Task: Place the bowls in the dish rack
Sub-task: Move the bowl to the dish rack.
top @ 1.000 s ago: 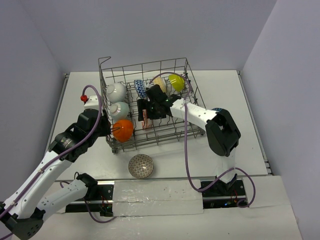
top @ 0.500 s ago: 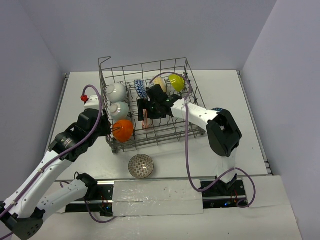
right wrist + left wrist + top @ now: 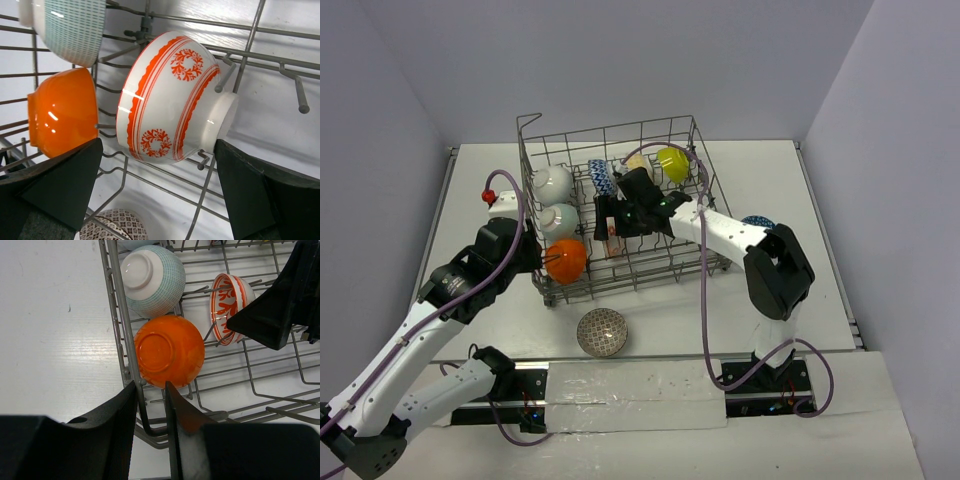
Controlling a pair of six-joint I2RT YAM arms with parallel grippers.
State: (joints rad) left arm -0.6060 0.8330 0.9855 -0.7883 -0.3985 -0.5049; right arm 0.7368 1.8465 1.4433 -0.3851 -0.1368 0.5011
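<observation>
R gripper [image 3: 159, 144] gapes wide around round red-white patterned bowl [image 3: 165, 100] in grey wire dish rack [image 3: 650, 258]; L gripper [image 3: 150, 386] straddles rack wall, cannot tell if clamped.

patterned bowl [image 3: 114, 226] partly off-frame below

The red-patterned bowl [image 3: 170, 100] lies on its side among the rack [image 3: 260, 65] wires. The orange bowl [image 3: 62, 112] sits to its left, and the green-checked bowl [image 3: 70, 30] sits up and to its left. The right gripper [image 3: 157, 150] has its fingers spread wide on either side of the red-patterned bowl.
</observation>
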